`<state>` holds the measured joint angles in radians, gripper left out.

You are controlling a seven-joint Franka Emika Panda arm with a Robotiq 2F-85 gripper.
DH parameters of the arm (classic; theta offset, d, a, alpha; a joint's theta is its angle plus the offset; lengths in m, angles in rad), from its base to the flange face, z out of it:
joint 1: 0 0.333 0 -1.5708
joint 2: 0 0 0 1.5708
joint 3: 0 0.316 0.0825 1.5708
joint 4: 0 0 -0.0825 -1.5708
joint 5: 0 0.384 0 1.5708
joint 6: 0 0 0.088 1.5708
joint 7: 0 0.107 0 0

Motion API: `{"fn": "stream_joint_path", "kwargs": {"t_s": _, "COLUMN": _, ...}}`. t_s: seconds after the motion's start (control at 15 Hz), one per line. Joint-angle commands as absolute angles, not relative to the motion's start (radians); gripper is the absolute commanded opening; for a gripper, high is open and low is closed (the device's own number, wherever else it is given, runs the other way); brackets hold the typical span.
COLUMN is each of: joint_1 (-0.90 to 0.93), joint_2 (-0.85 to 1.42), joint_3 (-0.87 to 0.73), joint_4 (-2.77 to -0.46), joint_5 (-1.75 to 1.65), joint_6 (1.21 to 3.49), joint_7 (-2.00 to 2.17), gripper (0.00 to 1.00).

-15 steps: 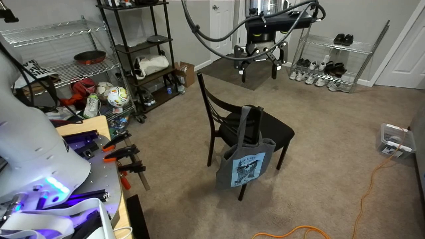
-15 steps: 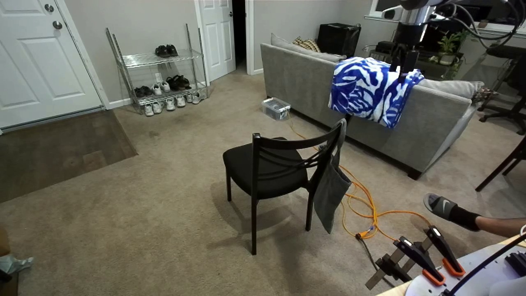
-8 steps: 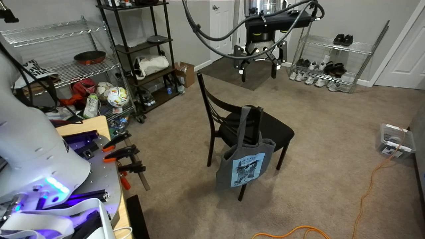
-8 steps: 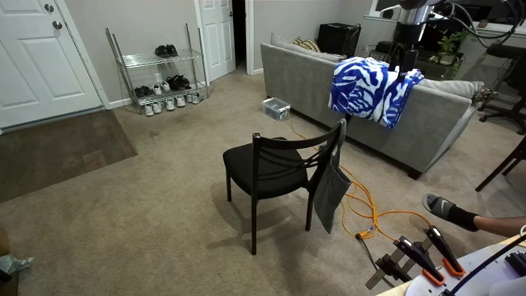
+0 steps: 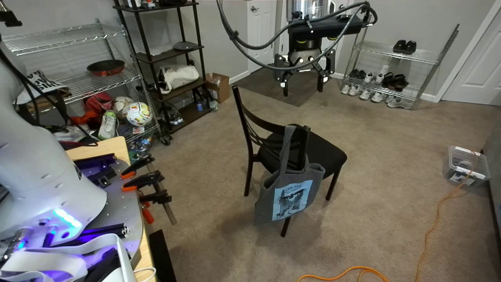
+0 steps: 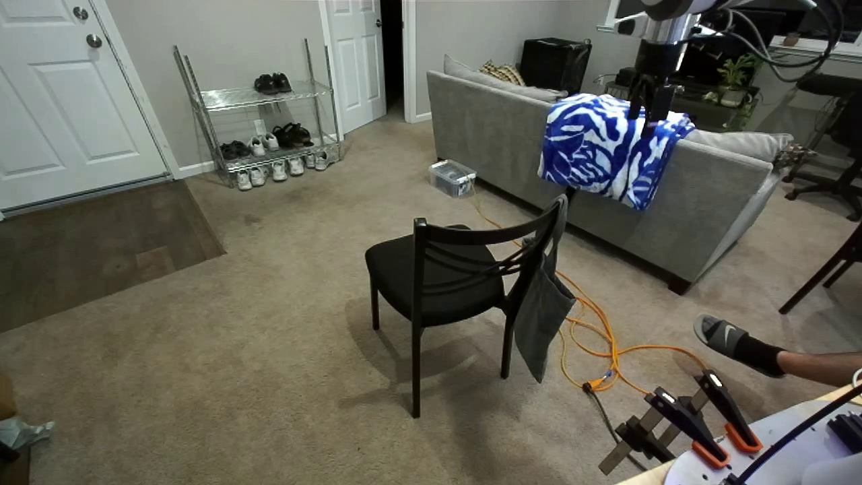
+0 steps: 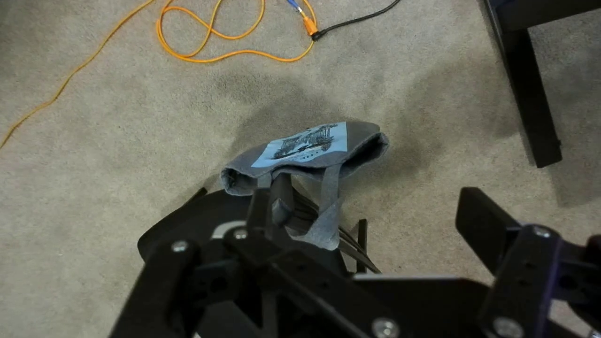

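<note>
One black two-finger gripper (image 5: 303,90): spread wide, nothing betw the fingers; hangs in mid-air, touching nothing.
Grey cloth tote bag (image 5: 291,196) w/ light-blue printed panel: lower than gripper in both exterior views, nearest it along w/ black slat-backed chair (image 5: 323,152) w/ padded seat; hangs by grey fabric strap (image 7: 331,202) looped over chair's top corner.
Strap vs fingers: in wrist view, strap shows in gap betw tips, nearer the finger at that view's left; other finger shows over beige carpet (image 5: 372,188).
Bag's long axis: mouth runs crosswise there, approx parallel to finger spread, slightly tilted.
Drop to strap: hard to judge from these angles, prob well apart.
Surface: chair stands on the carpet; orange cord (image 6: 611,340) lies in loops nr bag.
Room: grey fabric sofa (image 6: 498,128) beyond chair in an exterior view, blue-&-white patterned cloth (image 6: 586,148) draped over its back; silver wire shoe rack (image 6: 229,100) by grey wall (image 6: 249,34); black-&-orange bar clamps (image 5: 145,179) on pale-wood table (image 5: 105,147) edge.
</note>
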<state>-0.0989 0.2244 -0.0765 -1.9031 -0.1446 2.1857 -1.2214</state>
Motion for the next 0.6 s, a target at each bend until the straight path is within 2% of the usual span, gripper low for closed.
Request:
{"fn": "stream_joint_path", "kwargs": {"t_s": 0.0, "joint_1": -0.101, "joint_2": 0.330, "joint_3": -0.036, "joint_4": -1.795, "joint_5": -0.141, "joint_6": 2.226, "joint_7": -1.263, "gripper": 1.00}}
{"fn": "stream_joint_path", "kwargs": {"t_s": 0.53, "joint_1": -0.120, "joint_2": 0.526, "joint_3": 0.082, "joint_4": -1.622, "joint_5": -0.112, "joint_6": 2.241, "joint_7": -1.551, "gripper": 1.00}}
